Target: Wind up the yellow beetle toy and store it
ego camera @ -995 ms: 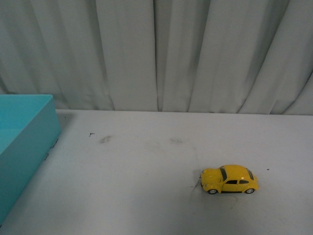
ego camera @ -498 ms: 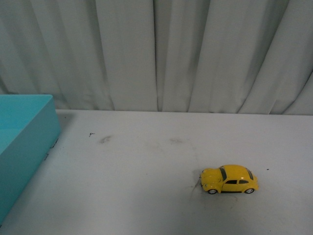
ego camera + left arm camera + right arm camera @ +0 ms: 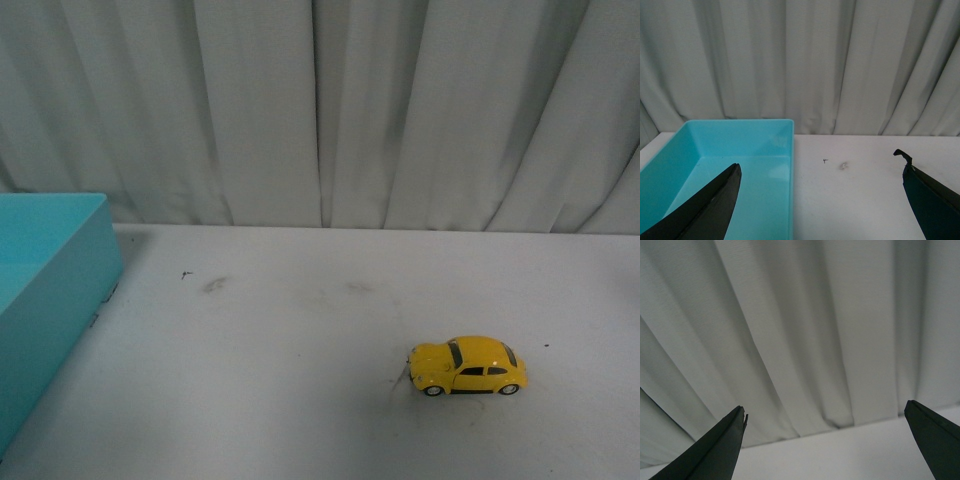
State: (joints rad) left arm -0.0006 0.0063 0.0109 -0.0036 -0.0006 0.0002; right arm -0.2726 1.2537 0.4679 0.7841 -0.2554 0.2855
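The yellow beetle toy [image 3: 468,366] stands on its wheels on the white table [image 3: 300,380], right of the middle, nose to the left. It shows only in the front view. Neither gripper shows in the front view. My left gripper [image 3: 820,172] is open and empty, over the right wall of the teal bin [image 3: 740,175] and the table beside it. My right gripper [image 3: 826,412] is open and empty, facing the curtain and the table's far edge. The toy is out of both wrist views.
The teal bin [image 3: 45,300] stands open and empty at the table's left edge. A grey pleated curtain [image 3: 320,110] hangs behind the table. Small dark marks [image 3: 212,285] lie on the table between bin and toy.
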